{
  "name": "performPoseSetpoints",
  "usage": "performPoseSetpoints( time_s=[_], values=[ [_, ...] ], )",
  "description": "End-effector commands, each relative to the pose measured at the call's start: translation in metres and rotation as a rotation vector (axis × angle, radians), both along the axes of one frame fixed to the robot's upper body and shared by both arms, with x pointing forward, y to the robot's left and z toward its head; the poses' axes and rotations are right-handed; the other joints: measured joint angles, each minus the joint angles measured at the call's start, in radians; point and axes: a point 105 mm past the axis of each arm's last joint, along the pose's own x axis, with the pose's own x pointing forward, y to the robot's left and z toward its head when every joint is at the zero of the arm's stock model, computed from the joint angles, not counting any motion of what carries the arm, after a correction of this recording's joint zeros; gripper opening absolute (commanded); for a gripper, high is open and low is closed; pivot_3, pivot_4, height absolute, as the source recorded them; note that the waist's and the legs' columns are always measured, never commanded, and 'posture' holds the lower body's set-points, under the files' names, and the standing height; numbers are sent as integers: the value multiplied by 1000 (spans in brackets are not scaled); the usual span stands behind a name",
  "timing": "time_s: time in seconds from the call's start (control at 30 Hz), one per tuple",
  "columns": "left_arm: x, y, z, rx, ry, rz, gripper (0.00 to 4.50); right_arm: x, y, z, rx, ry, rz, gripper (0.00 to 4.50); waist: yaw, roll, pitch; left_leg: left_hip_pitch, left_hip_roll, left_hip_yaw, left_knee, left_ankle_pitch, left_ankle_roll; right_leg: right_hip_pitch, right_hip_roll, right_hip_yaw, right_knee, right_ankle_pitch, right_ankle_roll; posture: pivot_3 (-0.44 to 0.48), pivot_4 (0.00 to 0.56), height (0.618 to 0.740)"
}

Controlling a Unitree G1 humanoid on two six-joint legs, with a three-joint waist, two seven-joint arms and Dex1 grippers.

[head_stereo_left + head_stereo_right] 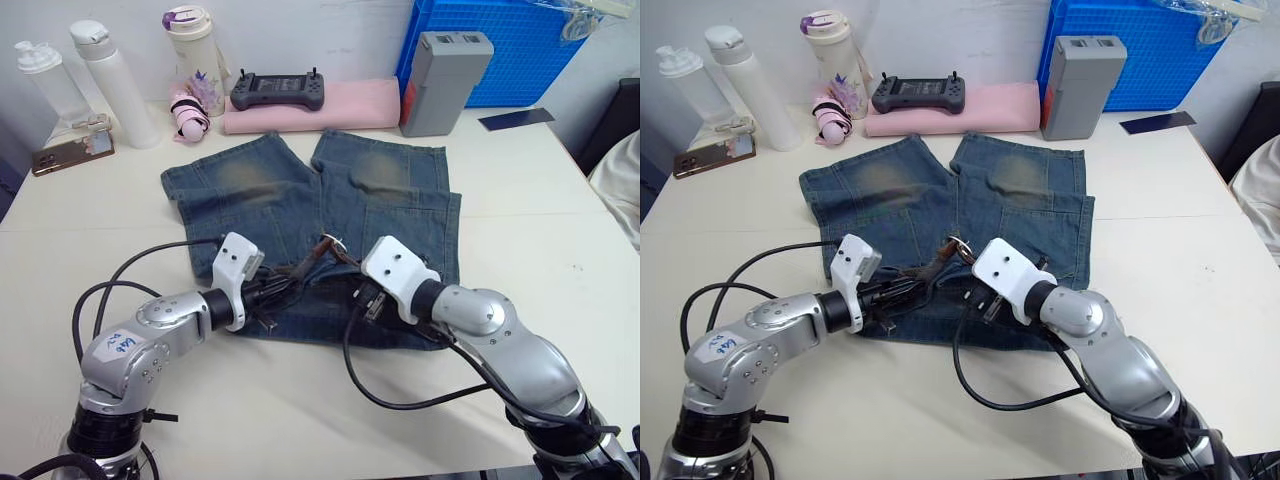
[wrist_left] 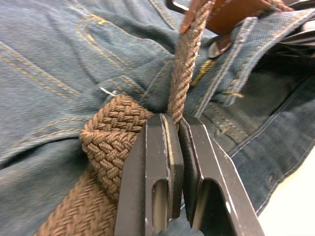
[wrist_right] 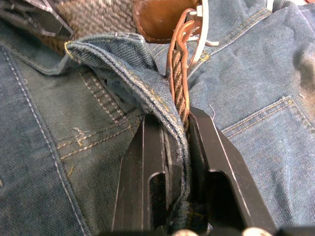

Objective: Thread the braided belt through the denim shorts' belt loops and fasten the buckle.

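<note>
Belt [image 2: 106,142]: brown braid, bunched at the shorts' [image 1: 300,200] waistband, tan leather end by the silver buckle [image 1: 330,240]. Left gripper [image 2: 178,130] fingers pressed on a belt strand. Right gripper [image 3: 178,129] pinches belt plus folded denim edge. Shorts lie flat mid-table [image 1: 560,230], faded blue, pale worn patches on the legs.

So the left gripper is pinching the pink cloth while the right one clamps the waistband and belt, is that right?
Not quite. The left gripper is pinching the braided belt, not the pink cloth, as the left wrist view shows. The right gripper does clamp the denim shorts waistband and belt.
</note>
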Motion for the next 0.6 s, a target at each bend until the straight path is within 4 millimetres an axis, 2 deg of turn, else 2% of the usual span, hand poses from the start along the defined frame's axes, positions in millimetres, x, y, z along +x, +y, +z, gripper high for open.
performPoseSetpoints(
  time_s=[0.03, 0.13, 0.23, 0.47, 0.6],
  values=[
    [-1, -3, 7, -1, -32, -7, 0, -7, 8, 12, -9, -65, 49, 48, 0, 0, 0, 0, 0, 0, 0, 0, 0, 0, 0, 0, 0, 0, 0, 0, 150, 740],
    [1, -4, 11, -13, -38, -6, 0, -8, 7, 8, -53, -72, 61, 48, 1, 0, 0, 0, 0, 0, 0, 0, 0, 0, 0, 0, 0, 0, 0, 0, 150, 740],
    [-1, -3, 9, -14, -31, -6, 0, -5, 5, 10, 1, -53, 21, 48, 0, 0, 0, 0, 0, 0, 0, 0, 0, 0, 0, 0, 0, 0, 0, 0, 150, 740],
    [-10, 23, -11, 47, 38, 45, 0, 12, -14, 24, 247, 35, -154, 48, -6, 0, 0, 0, 1, 0, 0, 0, 0, 0, 1, 0, 0, 0, 0, 0, 150, 740],
    [-7, 29, -13, 57, 56, 91, 0, 13, -16, 25, 260, 50, -164, 48, -4, 0, 0, 0, 0, 0, 0, 0, 0, 0, 0, 0, 0, 0, 0, 0, 150, 740]
  ],
)
